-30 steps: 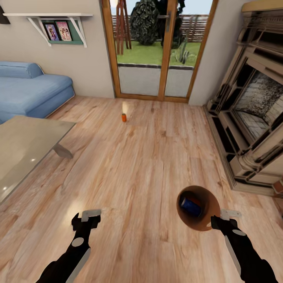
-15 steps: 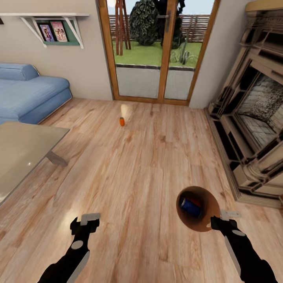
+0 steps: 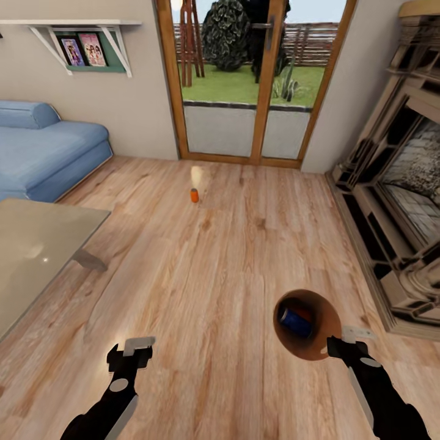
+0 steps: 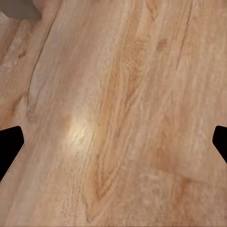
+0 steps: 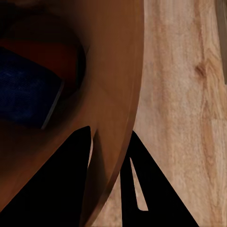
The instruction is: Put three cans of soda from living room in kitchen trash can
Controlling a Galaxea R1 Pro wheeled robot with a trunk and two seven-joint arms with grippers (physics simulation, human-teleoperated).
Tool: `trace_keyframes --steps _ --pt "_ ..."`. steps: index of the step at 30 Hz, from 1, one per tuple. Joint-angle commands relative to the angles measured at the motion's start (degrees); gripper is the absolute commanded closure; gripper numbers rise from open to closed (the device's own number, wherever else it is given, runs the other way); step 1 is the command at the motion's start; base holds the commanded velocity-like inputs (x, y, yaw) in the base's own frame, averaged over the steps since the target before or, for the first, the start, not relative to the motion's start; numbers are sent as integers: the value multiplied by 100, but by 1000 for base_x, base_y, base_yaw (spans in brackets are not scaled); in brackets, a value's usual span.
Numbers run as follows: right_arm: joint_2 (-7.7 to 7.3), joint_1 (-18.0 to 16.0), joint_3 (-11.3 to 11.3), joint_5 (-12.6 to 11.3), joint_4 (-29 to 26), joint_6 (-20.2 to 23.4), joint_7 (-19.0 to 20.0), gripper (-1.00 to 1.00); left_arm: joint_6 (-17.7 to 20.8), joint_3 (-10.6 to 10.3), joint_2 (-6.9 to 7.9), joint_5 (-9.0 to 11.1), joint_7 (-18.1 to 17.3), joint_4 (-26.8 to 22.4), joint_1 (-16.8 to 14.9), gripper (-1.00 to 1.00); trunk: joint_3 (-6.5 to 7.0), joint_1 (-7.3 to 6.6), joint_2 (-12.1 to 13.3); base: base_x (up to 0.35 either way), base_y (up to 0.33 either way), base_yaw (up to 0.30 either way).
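One orange can of soda (image 3: 194, 195) stands upright on the plank floor, far ahead near the glass doors. Low in the head view my right gripper (image 3: 335, 347) is shut on the near rim of the tash can (image 3: 328, 318), whose inside is orange-brown. A dark blue can of soda (image 3: 296, 322) lies inside it. The right wrist view shows my gripper (image 5: 106, 165) with its fingers (image 5: 66, 184) astride the bin wall (image 5: 118, 71), the blue can (image 5: 23, 90) resting over something orange-red (image 5: 47, 52). My left gripper (image 3: 130, 354) hangs open and empty over bare floor, as also seen from its wrist (image 4: 113, 146).
A light blue sofa (image 3: 49, 146) and a glass-topped low table (image 3: 36, 250) lie to the left. The ornate fireplace (image 3: 397, 201) lines the right side. Wood-framed glass doors (image 3: 244, 79) close the far wall. Open plank floor runs ahead to the orange can.
The whole head view has shifted as the camera moved; the orange can now sits slightly lower in the picture. Both grippers keep their pose, the right still holding the bin.
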Motion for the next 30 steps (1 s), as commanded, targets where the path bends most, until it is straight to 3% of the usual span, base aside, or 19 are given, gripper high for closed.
trace_keyframes --steps 1,16,30 --pt "11 -4 0 -15 -8 -2 26 100 0 0 1 0 0 3 0 -100 1 0 0 291 188 0" --pt "46 -4 0 -8 -8 -4 26 100 -7 0 2 -9 7 -8 0 -100 1 0 0 297 166 0" --pt "46 45 17 -1 -8 -6 26 100 -8 0 2 -17 8 -22 0 -100 1 0 0 320 18 0"
